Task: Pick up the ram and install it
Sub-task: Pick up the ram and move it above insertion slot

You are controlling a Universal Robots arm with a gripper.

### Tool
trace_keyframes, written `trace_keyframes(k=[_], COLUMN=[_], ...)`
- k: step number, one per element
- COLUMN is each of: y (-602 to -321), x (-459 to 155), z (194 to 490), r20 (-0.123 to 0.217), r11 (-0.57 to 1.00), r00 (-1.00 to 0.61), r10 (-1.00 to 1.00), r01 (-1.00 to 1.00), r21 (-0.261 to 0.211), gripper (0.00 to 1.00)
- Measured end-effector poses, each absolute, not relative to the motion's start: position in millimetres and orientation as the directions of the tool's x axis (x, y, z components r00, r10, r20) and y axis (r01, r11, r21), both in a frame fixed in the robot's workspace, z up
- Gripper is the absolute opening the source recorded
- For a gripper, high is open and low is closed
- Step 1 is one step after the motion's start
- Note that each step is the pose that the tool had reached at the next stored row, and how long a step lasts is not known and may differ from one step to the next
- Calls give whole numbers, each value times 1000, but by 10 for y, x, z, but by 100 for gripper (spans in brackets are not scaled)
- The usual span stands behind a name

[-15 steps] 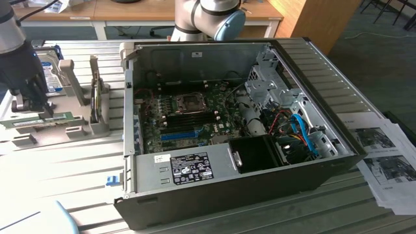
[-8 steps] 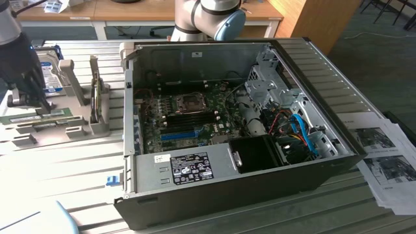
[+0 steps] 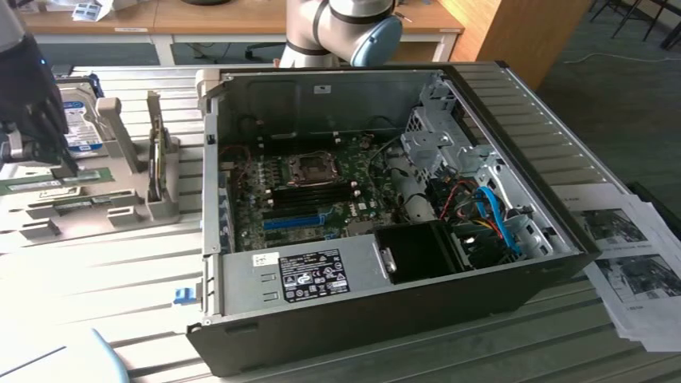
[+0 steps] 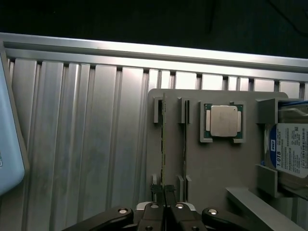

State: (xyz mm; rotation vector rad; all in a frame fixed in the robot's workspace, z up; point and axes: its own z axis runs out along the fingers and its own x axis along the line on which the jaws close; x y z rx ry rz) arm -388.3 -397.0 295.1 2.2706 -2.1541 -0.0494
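Observation:
The ram (image 4: 163,144) is a thin green stick held on edge above the grey holder (image 4: 211,168). My gripper (image 4: 164,192) is shut on its near end, with the fingers pressed together around the board's edge. A second similar stick (image 4: 185,139) stands in a slot, untouched. In the exterior view my gripper (image 3: 53,159) hangs low over the holder (image 3: 96,209) at the exterior view's left, where the other green stick stands. The open computer case (image 3: 532,120) with its motherboard (image 3: 309,191) sits in the middle.
A processor chip (image 4: 224,120) and a hard drive (image 4: 291,149) rest in the same holder beside the second stick. Ribbed metal tabletop (image 4: 77,144) surrounds the holder. Printed papers (image 3: 627,255) lie at the exterior view's right of the case. The arm's base (image 3: 340,32) stands behind the case.

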Motion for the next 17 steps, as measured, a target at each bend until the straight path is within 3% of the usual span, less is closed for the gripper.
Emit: trace_keyframes(k=[17], y=[-3970], x=[-3871], z=[3337], r20=[-15], r11=[-51], r00=[50], r10=[-999], r01=[-998], r21=[32], gripper=[11])
